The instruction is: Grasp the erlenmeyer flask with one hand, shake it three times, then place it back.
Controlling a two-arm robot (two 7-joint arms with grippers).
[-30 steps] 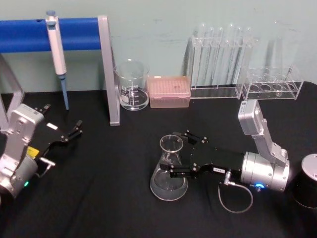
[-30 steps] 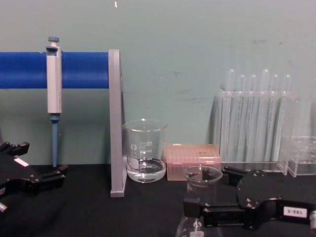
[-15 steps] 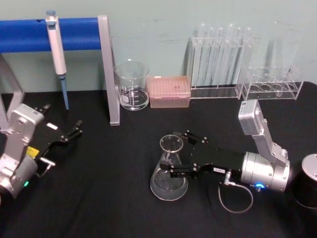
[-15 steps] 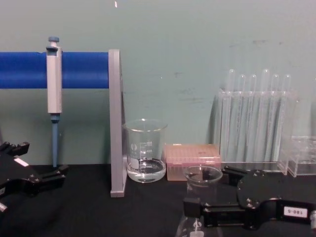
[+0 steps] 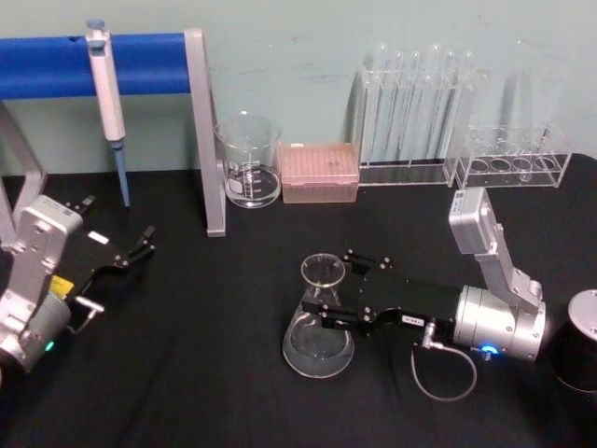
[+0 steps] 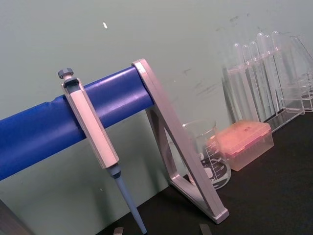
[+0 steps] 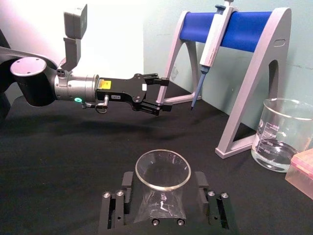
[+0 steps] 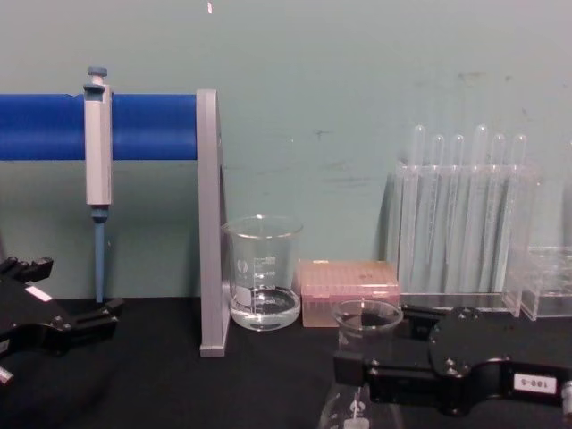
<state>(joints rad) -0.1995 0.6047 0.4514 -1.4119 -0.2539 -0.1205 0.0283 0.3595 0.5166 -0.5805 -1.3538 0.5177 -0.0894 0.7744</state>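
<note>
- Erlenmeyer flask [image 5: 315,350]: stands upright on the black table [image 5: 215,373], centre-front, with its base flat on the cloth.
- Right gripper [image 5: 333,287]: reaches in level from the right and is set about the flask's neck, just under the flared rim. It is still closing, not yet clamped on the glass.
- Left gripper [image 5: 119,220]: parked at the table's left with its tips apart, well away from the flask.
- Step in hand (judged): securing the neck. The hold wants to be square and firm below the rim before any lift, and the lift straight up.
- Open room: bare table lies to the left and in front of the flask.
- Edges to mind: the beaker [image 5: 248,173] and pink tip box [image 5: 319,173] stand behind the flask, the stand post [image 5: 213,140] is back-left, and the dark cylinder [image 5: 580,359] at far right is part of the right arm. Short strokes seem advisable.
</note>
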